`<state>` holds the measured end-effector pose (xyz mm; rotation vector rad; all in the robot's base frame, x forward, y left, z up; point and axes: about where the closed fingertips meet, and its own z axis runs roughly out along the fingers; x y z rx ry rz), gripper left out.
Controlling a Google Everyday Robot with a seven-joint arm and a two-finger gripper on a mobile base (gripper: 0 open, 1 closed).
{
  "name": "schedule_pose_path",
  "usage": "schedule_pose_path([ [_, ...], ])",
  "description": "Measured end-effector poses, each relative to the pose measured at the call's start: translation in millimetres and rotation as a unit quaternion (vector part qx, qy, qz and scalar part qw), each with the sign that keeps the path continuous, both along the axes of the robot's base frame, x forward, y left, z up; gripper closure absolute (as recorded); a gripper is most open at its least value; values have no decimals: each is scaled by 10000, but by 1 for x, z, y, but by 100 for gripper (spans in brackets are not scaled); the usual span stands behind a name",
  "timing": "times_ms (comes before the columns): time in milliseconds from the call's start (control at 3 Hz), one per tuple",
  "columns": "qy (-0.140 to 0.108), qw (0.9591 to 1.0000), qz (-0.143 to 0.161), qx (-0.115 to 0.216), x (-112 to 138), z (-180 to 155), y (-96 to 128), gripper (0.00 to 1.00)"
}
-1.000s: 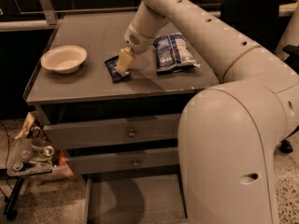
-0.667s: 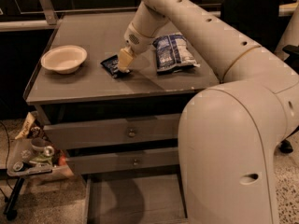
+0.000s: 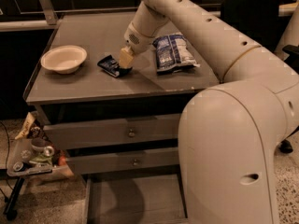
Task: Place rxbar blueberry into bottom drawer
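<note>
The rxbar blueberry (image 3: 109, 64), a small dark navy bar with a white label, lies flat on the grey cabinet top (image 3: 93, 85), between the bowl and the chip bag. My gripper (image 3: 125, 59) is down at the bar's right end and touches it there, covering that end. The bottom drawer (image 3: 135, 202) is pulled out low at the front, and its plain grey floor shows nothing in it. My large arm hides the drawer's right part.
A cream bowl (image 3: 63, 58) sits at the left of the cabinet top. A blue-and-white chip bag (image 3: 174, 52) lies to the right of the gripper. Two upper drawers with round knobs (image 3: 132, 133) are closed. A small cart with clutter (image 3: 30, 157) stands at the left on the floor.
More of the bar shows to the left of the gripper than a second ago. The gripper has stayed low at the bar's right end. Bowl and chip bag have not moved.
</note>
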<state>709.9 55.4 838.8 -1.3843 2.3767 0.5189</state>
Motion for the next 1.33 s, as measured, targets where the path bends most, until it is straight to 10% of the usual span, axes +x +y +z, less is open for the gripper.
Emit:
schedule_pose_path([
  [1333, 226, 9989, -416, 34, -109, 17, -40, 100],
])
